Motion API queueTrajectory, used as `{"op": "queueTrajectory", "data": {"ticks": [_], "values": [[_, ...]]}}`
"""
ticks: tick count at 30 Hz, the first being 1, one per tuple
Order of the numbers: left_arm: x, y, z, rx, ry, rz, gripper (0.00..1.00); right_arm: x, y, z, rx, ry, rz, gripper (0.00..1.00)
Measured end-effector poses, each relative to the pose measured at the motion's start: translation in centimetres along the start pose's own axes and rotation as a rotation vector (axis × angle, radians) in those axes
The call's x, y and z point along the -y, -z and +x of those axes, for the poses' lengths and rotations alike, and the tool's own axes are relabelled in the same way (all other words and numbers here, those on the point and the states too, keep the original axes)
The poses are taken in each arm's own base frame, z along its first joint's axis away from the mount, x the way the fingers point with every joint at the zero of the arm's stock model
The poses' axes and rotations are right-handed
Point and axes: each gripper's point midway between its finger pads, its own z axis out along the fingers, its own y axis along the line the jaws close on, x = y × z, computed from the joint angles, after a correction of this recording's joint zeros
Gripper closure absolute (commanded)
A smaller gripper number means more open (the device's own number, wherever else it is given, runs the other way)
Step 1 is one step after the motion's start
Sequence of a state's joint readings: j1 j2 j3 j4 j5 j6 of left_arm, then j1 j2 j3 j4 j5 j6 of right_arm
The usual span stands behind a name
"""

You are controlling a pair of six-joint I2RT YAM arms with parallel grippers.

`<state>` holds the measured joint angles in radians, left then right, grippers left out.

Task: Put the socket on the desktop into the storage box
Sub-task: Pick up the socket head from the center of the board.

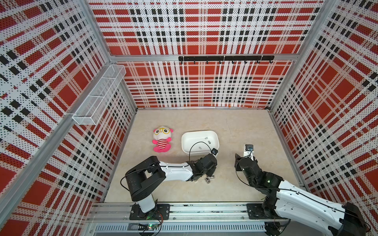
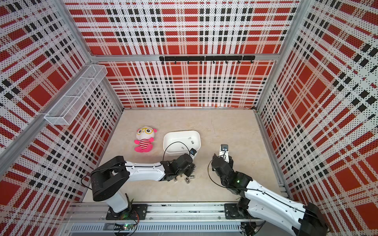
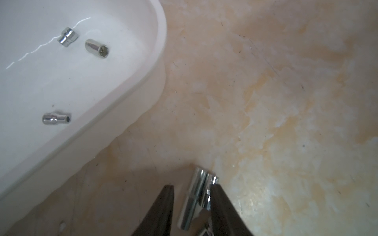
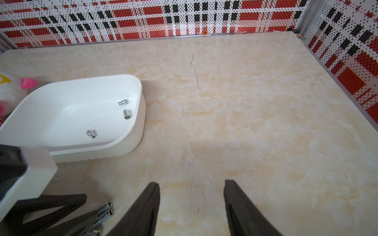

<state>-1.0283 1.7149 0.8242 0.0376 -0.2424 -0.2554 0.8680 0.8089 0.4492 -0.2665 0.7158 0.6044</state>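
The socket (image 3: 194,200), a long chrome one, lies flat on the desktop (image 3: 286,102) between the left gripper's (image 3: 191,187) two dark fingers. One finger (image 3: 222,206) touches it, or very nearly. The other stands off with a strip of desktop showing between, so the jaws are partly apart and have no hold on it. A shorter socket (image 3: 212,180) seems to lie pressed against the long one on the touching finger's side, though the view is blurred there. Just past the fingertips sits the storage box (image 3: 159,40), with three small sockets (image 3: 97,48) on its floor. The right gripper (image 4: 191,182) hangs spread wide and empty over bare desktop. The plush doll (image 4: 10,92) lies beyond the box from it.
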Motion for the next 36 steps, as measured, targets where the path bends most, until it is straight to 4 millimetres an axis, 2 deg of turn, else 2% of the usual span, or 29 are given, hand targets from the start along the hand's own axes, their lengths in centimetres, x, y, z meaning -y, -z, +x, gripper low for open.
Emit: {"op": "queueTrajectory", "data": {"ticks": [7, 25, 36], "values": [[-0.3, -0.7, 0.9, -0.031, -0.012, -0.022, 0.65, 0.0, 0.0, 0.0, 0.0, 0.0, 0.0, 0.43], [-1.1, -1.2, 0.9, -0.04, -0.005, -0.048, 0.68, -0.1, -0.4, 0.6, -0.022, 0.02, 0.006, 0.43], [-2.1, -1.5, 1.2, -0.049, 0.001, -0.084, 0.75, -0.3, -0.5, 0.9, -0.033, 0.026, 0.002, 0.43]]}}
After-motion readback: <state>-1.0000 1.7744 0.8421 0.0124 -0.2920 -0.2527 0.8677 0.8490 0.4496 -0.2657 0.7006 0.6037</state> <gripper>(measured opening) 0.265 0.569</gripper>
